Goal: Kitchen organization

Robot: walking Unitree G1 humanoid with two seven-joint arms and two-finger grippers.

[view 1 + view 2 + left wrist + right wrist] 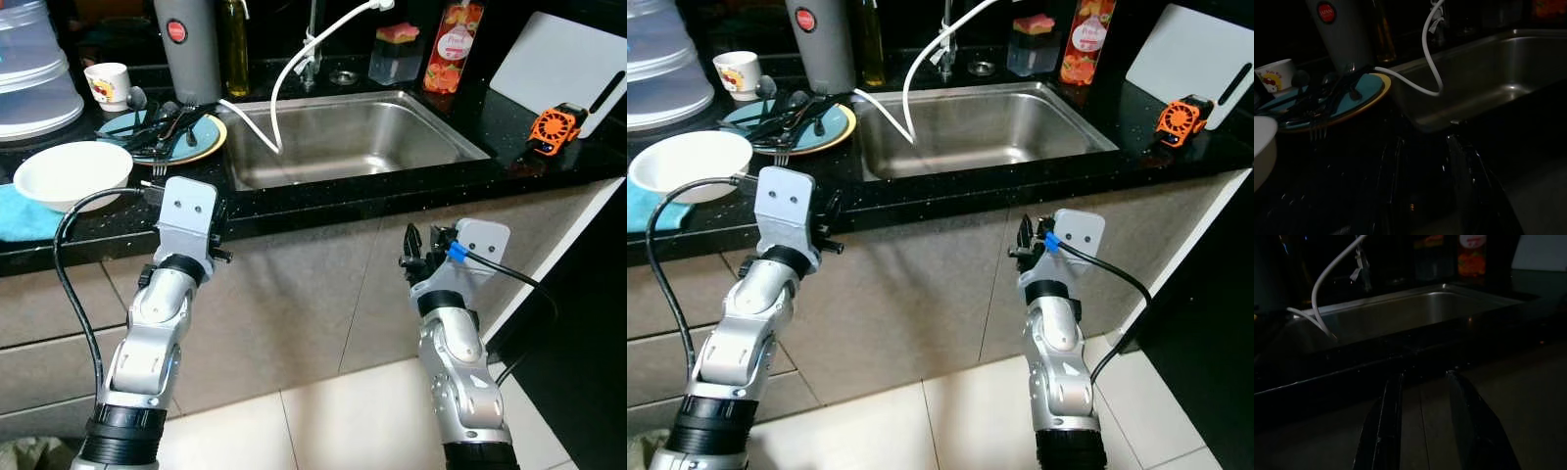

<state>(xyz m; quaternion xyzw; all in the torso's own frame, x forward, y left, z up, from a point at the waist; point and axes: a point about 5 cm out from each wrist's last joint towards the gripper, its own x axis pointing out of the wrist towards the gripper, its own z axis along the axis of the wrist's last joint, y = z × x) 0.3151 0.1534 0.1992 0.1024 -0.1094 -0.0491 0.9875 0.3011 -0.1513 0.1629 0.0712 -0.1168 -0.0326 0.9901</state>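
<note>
Right, we're standing square to the sink (362, 137), both arms raised in front of the cabinet doors below the black counter (323, 201). Our left gripper (1425, 186) sits just above the counter edge with its fingers parted and nothing between them; the right gripper (1422, 426) hangs lower, beside the cabinet front, likewise spread and empty.

The tidying material is all on the left of the counter: a blue plate (201, 142) piled with dark cutlery (157, 127), a fork hanging over its near rim, a white bowl (69, 171) just beside it on a blue cloth (24, 215), and a small printed cup (108, 83) behind. A white hose (284, 88) droops into the basin.

We judge nothing is gathered yet (the reach hasn't even started). To do this well, we'd move the left arm clear over the counter lip first, then come down on the cutlery from above, keeping away from that overhanging fork and the hose.
</note>
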